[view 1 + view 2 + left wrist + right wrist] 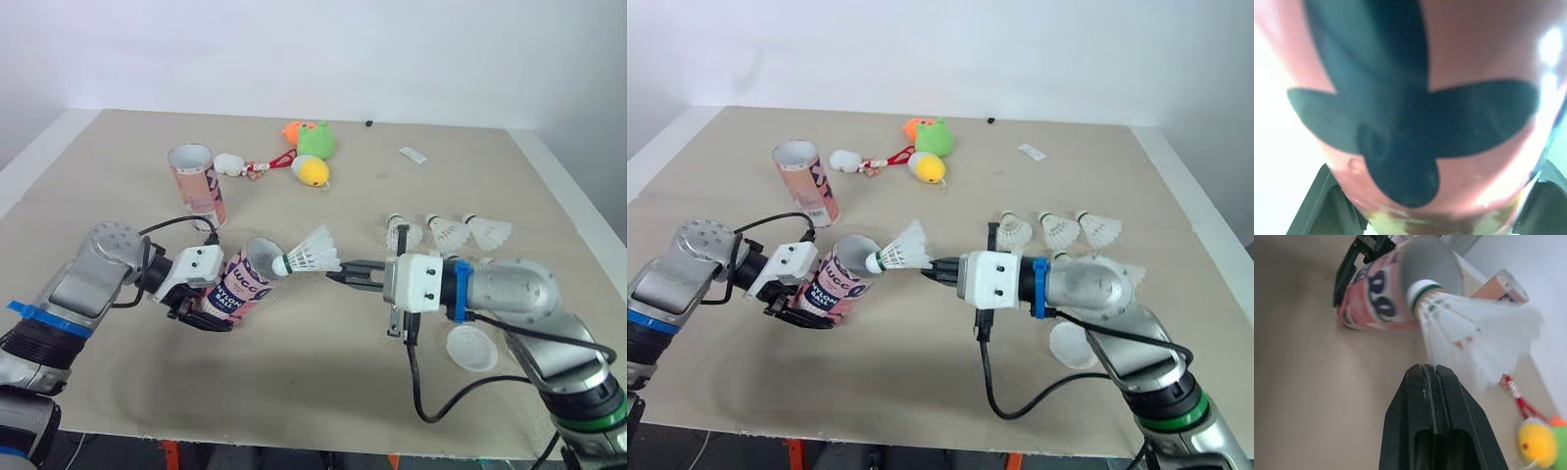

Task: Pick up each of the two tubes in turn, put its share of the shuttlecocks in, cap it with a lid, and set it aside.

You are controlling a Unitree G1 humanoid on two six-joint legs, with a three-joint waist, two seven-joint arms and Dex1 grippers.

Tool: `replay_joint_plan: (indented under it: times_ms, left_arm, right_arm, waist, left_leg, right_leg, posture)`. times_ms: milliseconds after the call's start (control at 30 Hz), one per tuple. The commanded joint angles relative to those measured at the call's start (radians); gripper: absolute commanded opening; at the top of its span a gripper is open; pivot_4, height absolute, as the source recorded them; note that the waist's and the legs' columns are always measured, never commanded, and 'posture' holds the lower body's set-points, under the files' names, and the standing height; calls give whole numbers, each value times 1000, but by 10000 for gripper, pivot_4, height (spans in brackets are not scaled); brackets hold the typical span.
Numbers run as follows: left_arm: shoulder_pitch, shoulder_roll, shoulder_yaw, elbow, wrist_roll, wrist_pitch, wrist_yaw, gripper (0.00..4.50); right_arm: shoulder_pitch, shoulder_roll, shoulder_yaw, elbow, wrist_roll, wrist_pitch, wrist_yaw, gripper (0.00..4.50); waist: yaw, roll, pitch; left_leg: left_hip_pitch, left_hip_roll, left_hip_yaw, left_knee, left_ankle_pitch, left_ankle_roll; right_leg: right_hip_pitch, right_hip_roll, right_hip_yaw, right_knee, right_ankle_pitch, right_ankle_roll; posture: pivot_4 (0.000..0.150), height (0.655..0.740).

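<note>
The left gripper (208, 302) clamps the tilted tube (247, 278) over the desk (323, 382). The right gripper (345, 273) pinches the shuttlecock (310, 253) by its skirt, cork at the mouth — a thin hold, so it may twist, catch the rim and drop.

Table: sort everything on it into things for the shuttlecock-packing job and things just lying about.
Job: tilted tube, upright tube, shuttlecock at the tilted tube's mouth, five loose shuttlecocks, lid.
Lying about: plush toys, white tag.

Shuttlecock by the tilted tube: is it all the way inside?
No, only the cork tip of the shuttlecock is at the open mouth of the tube, and its white feathers stick out.
</note>
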State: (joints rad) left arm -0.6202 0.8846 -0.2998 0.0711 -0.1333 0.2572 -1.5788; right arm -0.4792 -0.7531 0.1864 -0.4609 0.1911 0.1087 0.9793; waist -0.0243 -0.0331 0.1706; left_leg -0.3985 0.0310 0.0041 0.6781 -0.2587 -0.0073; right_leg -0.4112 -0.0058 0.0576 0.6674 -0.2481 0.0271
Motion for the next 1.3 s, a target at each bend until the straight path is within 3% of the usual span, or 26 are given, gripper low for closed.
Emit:
replay_joint_plan:
  times_ms: [33, 267, 300, 400, 433, 567, 600, 633, 767, 867, 967, 1033, 1300]
  left_arm:
    - [-13, 28, -28, 35, 57, -38, -12, 28587]
    - [-38, 12, -37, 52, 57, -48, -19, 28587]
    - [-39, 11, -38, 52, 56, -48, -20, 28587]
    - [-41, 6, -40, 50, 50, -42, -18, 28587]
    - [-42, 4, -41, 49, 48, -40, -17, 28587]
    - [-43, -2, -43, 45, 46, -35, -14, 28587]
    - [-42, -2, -43, 42, 46, -33, -13, 28587]
    - [-40, -3, -43, 39, 45, -31, -11, 28587]
    - [-27, -5, -42, 20, 42, -23, -2, 28587]
    - [-10, 0, -40, 2, 35, -17, -1, 28587]
    - [-6, 5, -41, -2, 37, -21, -1, 28587]
    - [-7, 4, -42, -4, 39, -19, -1, 28587]
    - [-10, -2, -41, -9, 37, -10, -2, 28587]
  right_arm:
    - [-58, 14, 8, 33, -13, -62, 32, 388]
    - [-121, 27, 61, 46, -10, -113, 118, 388]
    - [-129, 29, 76, 47, -18, -122, 135, 5055]
    - [-148, 35, 107, 51, -33, -131, 166, 11415]
    - [-154, 38, 112, 51, -31, -122, 172, 16919]
    - [-165, 44, 97, 34, 9, -52, 176, 31275]
    - [-161, 40, 78, 18, 42, -8, 173, 32581]
    - [-150, 26, 44, -8, 104, 75, 166, 40608]
    - [-71, 11, -145, -30, 298, 302, 61, 40608]
    - [49, 45, -232, -6, 244, 424, -138, 40608]
    - [152, 99, -198, -9, 131, 542, -344, 40608]
    - [191, 188, -212, -41, 146, 669, -474, 40608]
    - [130, 370, -188, -5, 30, 776, -746, 40608]
  waist:
    - [0, 0, 0]
    - [0, 1, 0]
    - [0, 1, 0]
    - [0, 1, 0]
    - [0, 1, 0]
    - [1, 1, 1]
    - [1, 1, 1]
    - [1, 1, 0]
    - [2, 1, 1]
    - [2, 1, 0]
    - [2, 2, 0]
    - [2, 4, -1]
    - [1, 9, 1]
  left_leg:
    - [0, 1, 0, 0, 0, 0]
    - [2, 1, 1, 0, 0, 0]
    - [2, 1, 0, 0, 0, 1]
    - [3, 2, 1, 0, 0, 1]
    - [3, 2, 1, 0, 0, 1]
    - [3, 1, 1, 0, 1, 1]
    - [3, 1, 1, 0, 1, 1]
    - [3, 1, 1, 0, 1, 1]
    - [3, 1, -1, 0, 1, 1]
    - [3, 0, -2, 0, 1, 1]
    - [4, 0, 1, 0, 1, 1]
    - [4, 0, 1, 0, 1, 1]
    - [4, -1, 2, 0, 1, 1]
  right_leg:
    - [0, 1, 0, 0, 0, -1]
    - [0, 1, 1, 2, 0, -2]
    - [0, 2, 1, 3, 0, -2]
    - [0, 2, 1, 3, 0, -2]
    - [0, 2, 1, 3, 0, -2]
    - [0, 1, 1, 4, 0, -2]
    - [0, 1, 1, 4, 0, -2]
    - [0, 1, 1, 4, 0, -2]
    - [0, 1, 1, 5, 0, -2]
    - [1, -1, 1, 4, 0, -2]
    - [2, -1, 2, 4, -1, -1]
    - [2, 0, 2, 5, -1, -1]
    - [-1, 0, 7, 8, -5, 5]
  posture:
    - [1500, 7323]
    - [1500, 7323]
    - [1500, 7323]
    - [1500, 7323]
    - [1500, 7323]
    - [1500, 7323]
    - [1500, 7323]
    - [1500, 7323]
    - [1500, 7323]
    - [1500, 7323]
    - [1500, 7323]
    - [1500, 7323]
    - [1500, 7323]
